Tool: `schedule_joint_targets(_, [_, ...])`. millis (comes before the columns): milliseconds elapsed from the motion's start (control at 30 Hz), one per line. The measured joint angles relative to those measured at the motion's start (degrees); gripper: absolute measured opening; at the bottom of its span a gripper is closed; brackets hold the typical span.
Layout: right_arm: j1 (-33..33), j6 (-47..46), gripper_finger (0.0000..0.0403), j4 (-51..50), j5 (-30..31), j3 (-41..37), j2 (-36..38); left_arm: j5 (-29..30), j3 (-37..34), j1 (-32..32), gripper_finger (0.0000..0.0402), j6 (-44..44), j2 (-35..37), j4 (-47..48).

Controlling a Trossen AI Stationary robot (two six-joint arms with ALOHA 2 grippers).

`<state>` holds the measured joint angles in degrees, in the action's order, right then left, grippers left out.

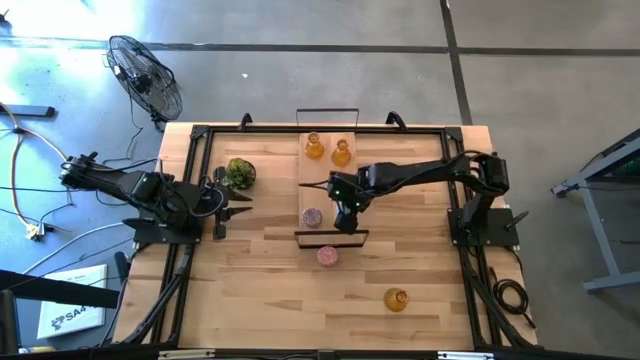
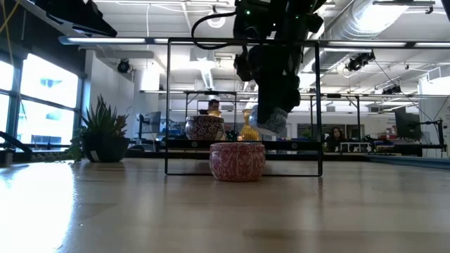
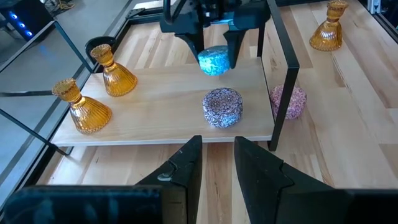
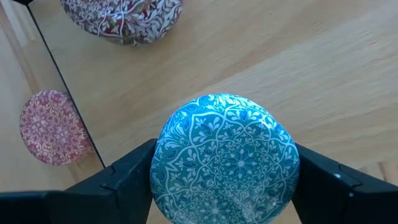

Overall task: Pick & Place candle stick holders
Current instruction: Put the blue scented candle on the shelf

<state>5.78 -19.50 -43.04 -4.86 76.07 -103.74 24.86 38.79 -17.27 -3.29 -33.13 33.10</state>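
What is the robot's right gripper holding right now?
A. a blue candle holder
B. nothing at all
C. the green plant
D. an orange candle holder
A. The right gripper is shut on the blue candle holder, whose patterned round top sits between the two dark fingers, lifted just over the light wooden tray.

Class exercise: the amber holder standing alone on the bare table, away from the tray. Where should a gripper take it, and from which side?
Probably from straight above: the lone amber holder stands upright with open table all round. Close the fingers across its narrow neck, above the flared, ribbed base, which looks too wide and sloped for a sure hold.
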Motion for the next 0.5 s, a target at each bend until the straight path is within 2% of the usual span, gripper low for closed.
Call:
schedule_joint_targets(167, [-0.2,0.0,0.0286,1.0,0.1,0.0,-0.1,0.0,0.0,0.0,0.0092,0.0,0.0,0.0])
schedule_joint_targets(333, [-0.3,0.4,0.0325,1.4,0.3,0.0,-0.1,0.0,0.0,0.0,0.0092,0.0,0.0,0.0])
schedule_joint_targets(500, [-0.3,0.5,0.0328,2.0,-0.1,0.0,-0.1,0.0,0.0,0.0,0.0092,0.0,0.0,0.0])
